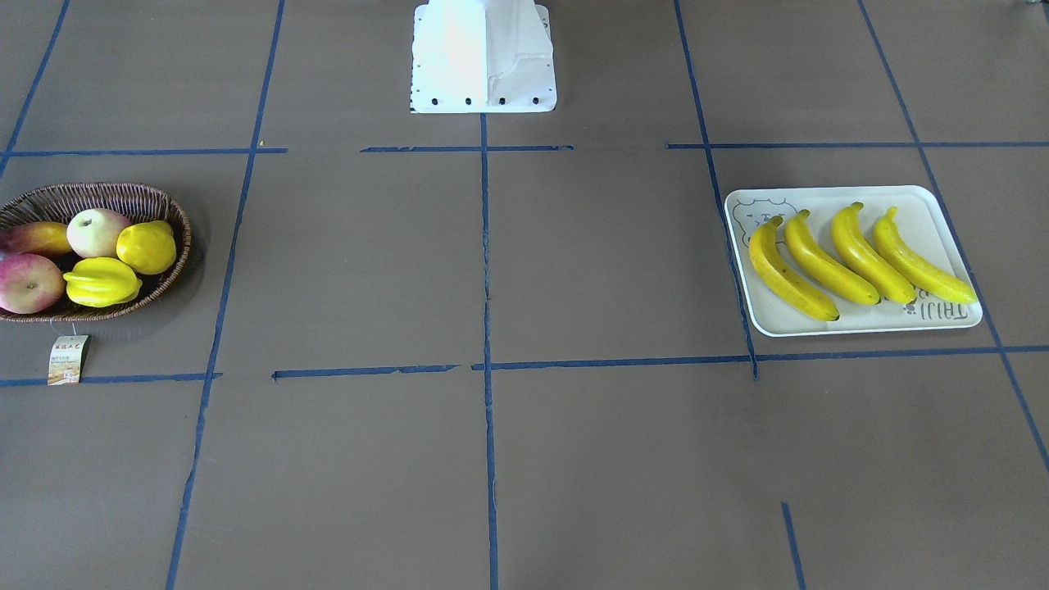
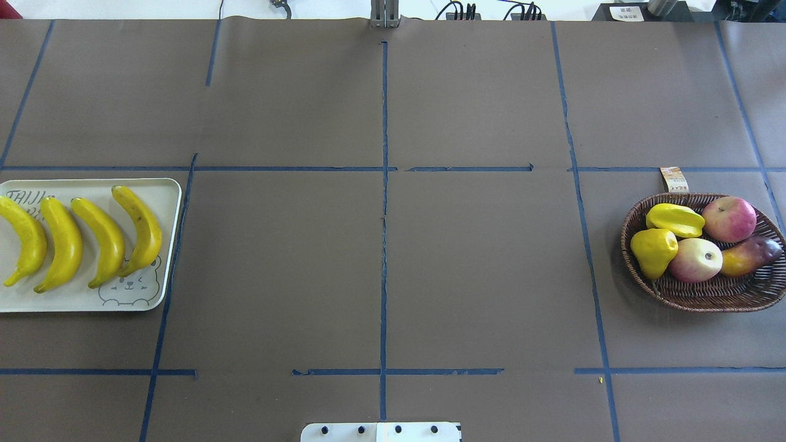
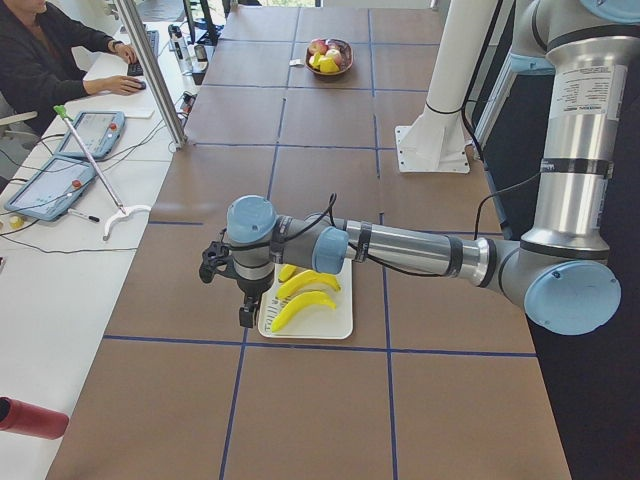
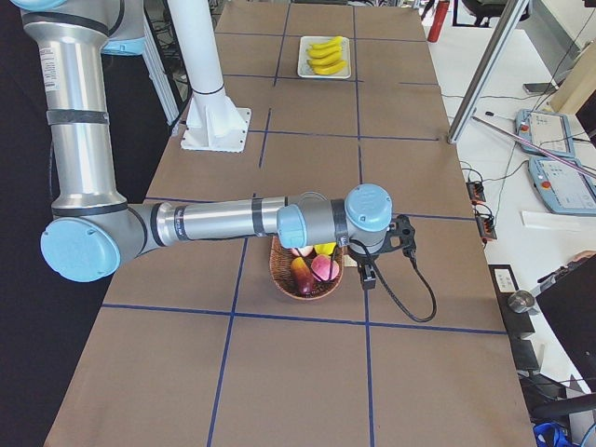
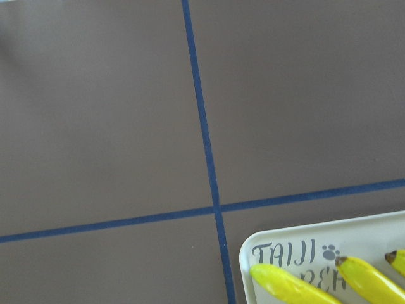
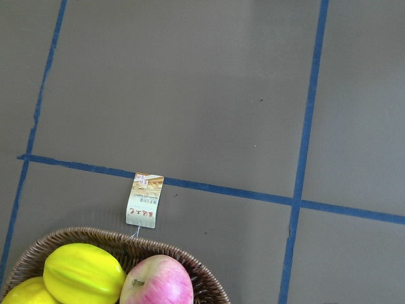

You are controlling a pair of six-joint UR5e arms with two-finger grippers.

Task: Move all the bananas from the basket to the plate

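Several yellow bananas (image 2: 80, 239) lie side by side on the cream plate (image 2: 73, 298); they also show in the front view (image 1: 819, 262) on the plate (image 1: 860, 328). The wicker basket (image 2: 706, 294) holds no banana. My left gripper (image 3: 245, 312) hangs just past the plate's outer edge (image 3: 330, 325); I cannot tell whether it is open or shut. My right gripper (image 4: 366, 277) hangs beside the basket (image 4: 289, 284) on its outer side; I cannot tell its state. The left wrist view shows banana tips (image 5: 367, 282) on the plate's corner (image 5: 361, 237).
The basket (image 1: 106, 197) holds two apples (image 2: 729, 218), a lemon (image 2: 654, 248), a starfruit (image 2: 675, 220) and a mango (image 2: 750, 256). Its paper tag (image 6: 145, 199) lies on the table beyond the rim (image 6: 202, 278). The robot's white base (image 1: 483, 57) stands mid-table. An operator (image 3: 45, 60) sits at the side.
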